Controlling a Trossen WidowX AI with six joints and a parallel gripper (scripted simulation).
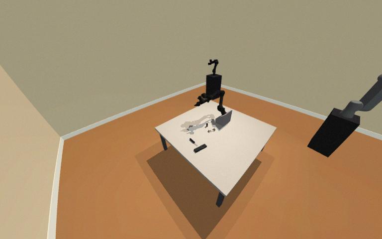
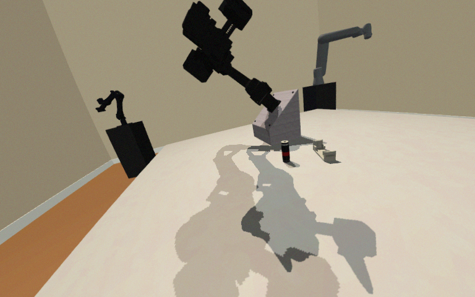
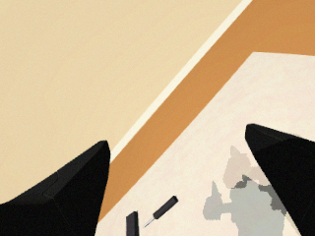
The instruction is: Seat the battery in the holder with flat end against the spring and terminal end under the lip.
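The battery [image 1: 207, 124] [image 2: 285, 151], black with a red band and a pale top, stands upright on the table. The holder [image 2: 329, 156] [image 1: 211, 130] is a small pale cradle with raised ends, lying to the right of the battery in the exterior view. No battery shows in it; its spring and lip are too small to make out. My gripper [image 1: 199, 100] [image 2: 216, 39] [image 3: 177, 140] is open, fingers wide apart with nothing between them. It hangs high above the table, away from both objects. Neither battery nor holder shows in the wrist view.
A grey wedge-shaped block [image 1: 224, 120] [image 2: 285, 122] stands by the arm's base, behind the battery and holder. A screwdriver [image 1: 192, 140] [image 3: 165, 207] and a dark oblong block [image 1: 200, 148] [image 3: 132, 224] lie near one table edge. Two other arms stand on black pedestals off the table.
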